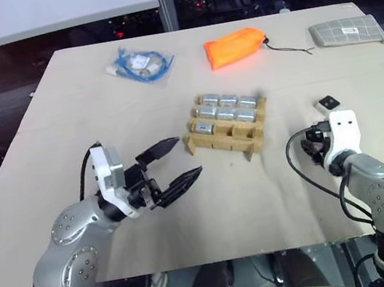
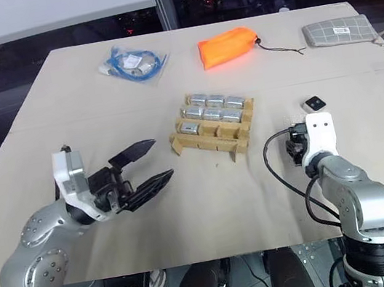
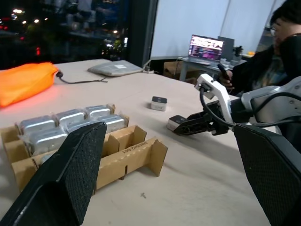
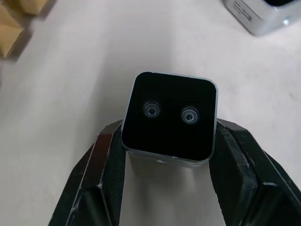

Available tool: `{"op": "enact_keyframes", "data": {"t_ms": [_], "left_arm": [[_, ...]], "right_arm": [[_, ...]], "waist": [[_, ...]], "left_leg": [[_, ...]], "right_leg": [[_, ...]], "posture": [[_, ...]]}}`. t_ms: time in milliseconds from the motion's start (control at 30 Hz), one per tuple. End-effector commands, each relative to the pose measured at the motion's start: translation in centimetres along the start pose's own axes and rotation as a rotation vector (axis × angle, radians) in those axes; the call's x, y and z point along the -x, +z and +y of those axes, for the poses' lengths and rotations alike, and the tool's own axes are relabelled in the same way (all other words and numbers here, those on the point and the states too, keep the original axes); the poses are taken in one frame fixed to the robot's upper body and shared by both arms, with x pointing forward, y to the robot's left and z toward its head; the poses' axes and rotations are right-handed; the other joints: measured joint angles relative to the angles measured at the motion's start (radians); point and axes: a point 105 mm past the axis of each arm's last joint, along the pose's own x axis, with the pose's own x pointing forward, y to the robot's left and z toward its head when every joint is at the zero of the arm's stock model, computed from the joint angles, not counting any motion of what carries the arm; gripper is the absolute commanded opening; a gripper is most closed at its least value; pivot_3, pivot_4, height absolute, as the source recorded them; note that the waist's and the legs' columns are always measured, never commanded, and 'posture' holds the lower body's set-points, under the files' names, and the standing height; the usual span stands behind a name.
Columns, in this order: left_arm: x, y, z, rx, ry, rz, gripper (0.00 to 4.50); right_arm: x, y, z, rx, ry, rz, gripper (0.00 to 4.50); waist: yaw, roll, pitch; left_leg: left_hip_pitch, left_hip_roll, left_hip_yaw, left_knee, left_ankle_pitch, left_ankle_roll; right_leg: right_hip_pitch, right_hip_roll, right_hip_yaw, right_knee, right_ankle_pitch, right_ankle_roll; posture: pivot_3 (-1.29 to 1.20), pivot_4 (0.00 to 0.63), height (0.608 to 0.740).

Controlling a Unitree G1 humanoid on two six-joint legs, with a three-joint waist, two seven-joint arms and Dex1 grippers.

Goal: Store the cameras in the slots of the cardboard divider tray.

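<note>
- table (image 1: 63,121): beige top, carries everything listed here
- left gripper (image 1: 173,163): hovers over the table just left of the tray, pointing toward it; fingers spread wide, nothing between them; black textured pads (image 3: 70,165) frame the left wrist view
- right gripper (image 4: 167,155): low over the table at the robot's right, well apart from the tray; two black fingers closed on the sides of a camera
- cardboard divider tray (image 1: 229,137): tan grid near table centre, slightly rotated; the slots away from the robot are filled with silver-grey cameras (image 1: 225,112), about seven countable from the head views; the row nearest the robot looks mostly empty, exact count unclear
- orange pouch (image 1: 235,46): far side of the table, behind the tray, black cord trailing to its right
- grey gridded pouch (image 1: 346,31): far right corner, flat
- clear bag with blue cable (image 1: 140,64): far left of the orange pouch
- gripped camera (image 4: 170,117): black square face with two small lenses toward the wrist camera, silver-grey edge visible, held between the right fingers; resting on the table or just above it, cannot tell
- loose camera (image 1: 328,103): lies on the table just beyond the right gripper, black face up, not touched
- person (image 3: 277,52): seated past the table edge in the left wrist view, laptop (image 3: 206,48) on a desk behind
</note>
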Motion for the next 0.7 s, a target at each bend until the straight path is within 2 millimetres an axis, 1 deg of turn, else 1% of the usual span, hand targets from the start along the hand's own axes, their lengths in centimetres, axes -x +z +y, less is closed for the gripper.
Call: {"op": "enact_keyframes", "data": {"t_ms": [33,67,100,133,167,200,267,333,367,400,500,567,700], "left_arm": [[-0.8,0.7,-0.4,0.086,0.020,-0.012,4.50],[-1.0,0.7,-0.5,0.121,0.023,-0.005,4.50],[-1.4,0.8,-0.4,0.180,0.043,0.014,4.50],[-1.7,0.8,-0.1,0.279,0.063,0.050,4.50],[-2.1,0.9,-0.2,0.351,0.037,0.089,4.50],[-2.6,1.4,-0.4,0.428,-0.008,0.093,4.50],[-3.4,1.9,0.0,0.538,-0.025,0.095,4.50],[-4.2,1.4,0.2,0.601,-0.022,0.136,4.50],[-4.5,1.1,0.1,0.616,-0.027,0.156,4.50],[-5.0,1.0,0.1,0.639,-0.032,0.160,4.50],[-5.9,1.0,0.3,0.690,-0.036,0.158,4.50],[-6.0,0.8,0.3,0.697,-0.045,0.174,4.50],[-5.9,0.0,1.1,0.710,-0.043,0.192,4.50]], "right_arm": [[1.2,2.6,1.0,0.156,0.096,-0.146,1.97],[1.4,3.0,1.4,0.209,0.130,-0.174,1.97],[2.5,4.2,2.9,0.347,0.247,-0.261,1.97],[3.8,5.2,4.9,0.459,0.386,-0.333,1.97],[4.9,5.7,6.3,0.560,0.485,-0.383,1.97],[5.7,6.0,7.3,0.651,0.563,-0.423,1.97],[6.3,5.9,8.8,0.789,0.661,-0.471,1.97],[6.5,6.1,9.8,0.852,0.719,-0.515,1.97],[6.5,6.3,10.2,0.870,0.736,-0.539,1.97],[6.7,6.5,10.8,0.884,0.763,-0.562,1.97],[6.8,6.7,11.6,0.915,0.804,-0.599,1.97],[6.9,6.9,12.1,0.931,0.820,-0.621,1.97],[7.3,7.2,12.7,0.954,0.842,-0.650,1.97]], "waist": [[0.001,0.000,0.000],[0.002,0.000,0.000],[0.001,0.000,0.000],[0.002,0.000,0.001],[0.001,0.001,0.002],[-0.001,0.000,0.002],[-0.005,0.000,0.001],[-0.005,-0.002,0.001],[-0.005,-0.002,0.001],[-0.003,-0.002,0.001],[0.004,-0.003,0.001],[0.006,-0.003,0.001],[0.006,-0.003,0.001]], "left_leg": [[0.000,0.000,0.000,0.000,0.000,0.000],[0.000,0.000,0.000,0.000,0.000,0.000],[0.000,0.000,0.000,0.000,0.000,0.000],[0.000,0.000,0.000,0.000,0.000,0.000],[0.000,0.000,-0.001,0.002,0.000,0.000],[-0.001,0.000,-0.001,0.003,0.000,0.000],[0.000,0.002,-0.004,0.005,0.000,0.000],[0.001,0.002,-0.004,0.005,0.000,0.000],[0.001,0.002,-0.004,0.005,0.000,0.000],[0.001,0.001,-0.004,0.006,0.000,0.000],[-0.001,0.001,-0.004,0.008,0.002,-0.003],[-0.001,0.001,-0.005,0.008,0.002,-0.004],[-0.001,0.000,-0.005,0.008,0.002,-0.004]], "right_leg": [[0.000,0.000,0.000,0.000,0.000,0.000],[0.000,0.000,0.000,0.000,0.000,0.000],[0.000,0.000,-0.001,0.000,0.000,0.000],[0.000,0.000,-0.001,0.000,0.000,0.000],[0.000,0.000,-0.001,0.001,0.000,0.001],[0.000,0.000,-0.002,0.001,0.000,0.001],[0.003,0.002,-0.004,0.001,-0.001,0.002],[0.004,0.002,-0.005,0.001,-0.002,0.003],[0.005,0.002,-0.005,0.001,0.000,0.001],[0.005,0.002,-0.004,0.001,0.000,0.001],[0.004,0.002,-0.005,0.002,0.000,0.001],[0.004,0.001,-0.005,0.002,0.000,0.001],[0.003,0.001,-0.005,0.002,0.000,0.000]], "posture": [[0.00,0.150,0.740],[0.00,0.150,0.740],[0.00,0.150,0.740],[0.00,0.150,0.740],[0.00,0.150,0.740],[0.00,0.150,0.740],[0.00,0.150,0.740],[0.00,0.150,0.740],[0.00,0.150,0.740],[0.00,0.150,0.740],[0.00,0.150,0.740],[0.00,0.150,0.740],[0.00,0.150,0.740]]}}
